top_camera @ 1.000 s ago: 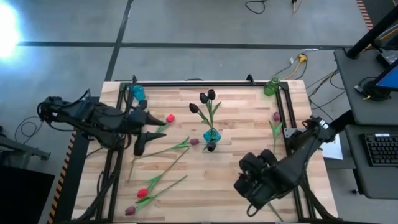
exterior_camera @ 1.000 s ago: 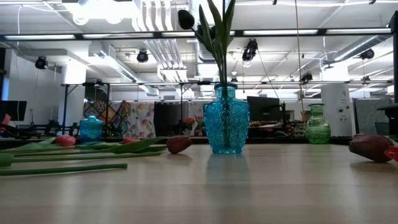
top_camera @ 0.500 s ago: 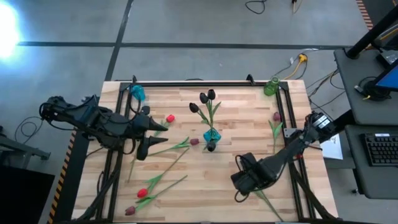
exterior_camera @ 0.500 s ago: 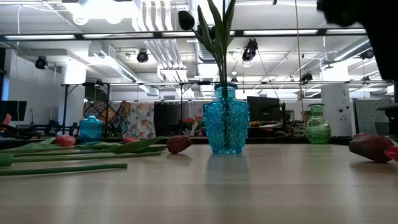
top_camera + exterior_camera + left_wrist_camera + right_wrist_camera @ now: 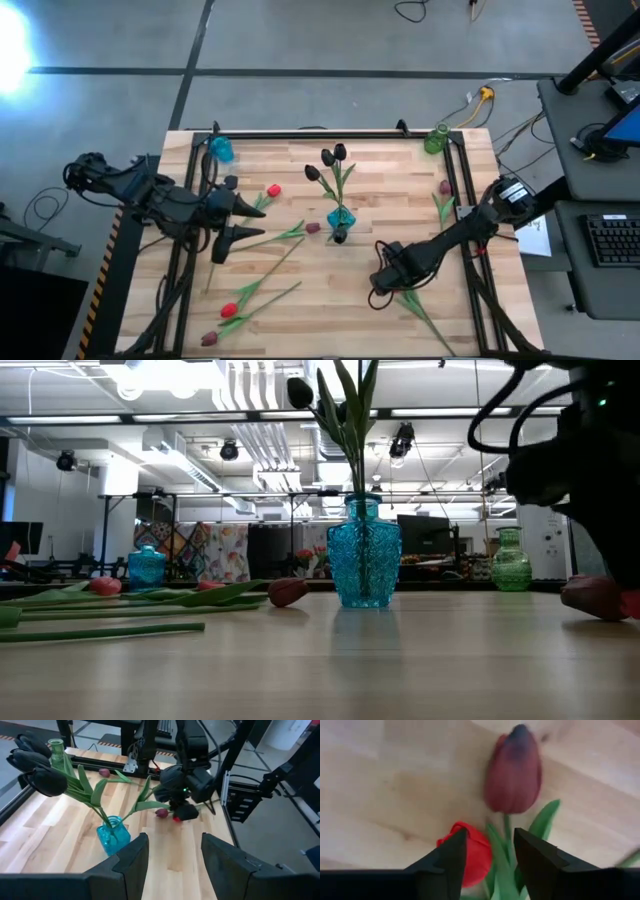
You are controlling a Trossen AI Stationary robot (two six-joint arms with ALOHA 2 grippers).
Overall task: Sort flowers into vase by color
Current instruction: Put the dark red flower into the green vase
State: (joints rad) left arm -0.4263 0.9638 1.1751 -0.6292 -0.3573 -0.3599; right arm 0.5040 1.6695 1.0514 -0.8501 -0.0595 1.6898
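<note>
The right gripper [image 5: 381, 290] is down at the pale wood-plank table [image 5: 300, 320], its two flat dark fingers [image 5: 540, 857] set a narrow gap apart and holding nothing. In that gap, in the right wrist view, lie a green stem and leaves; just beyond the fingertips is a dark maroon tulip [image 5: 513, 770], a smooth tapered bud pointing away from the fingers, its long axis in line with them. A rounder bright red tulip [image 5: 475, 851] lies against the inner side of one finger.

The left gripper [image 5: 232, 218] hangs over the table's left part, its fingers [image 5: 131, 862] apart and empty. Ahead of them stands a ribbed blue glass vase [image 5: 113, 836] holding matte black tulips [image 5: 47, 781] whose stems lean away from the right gripper.
</note>
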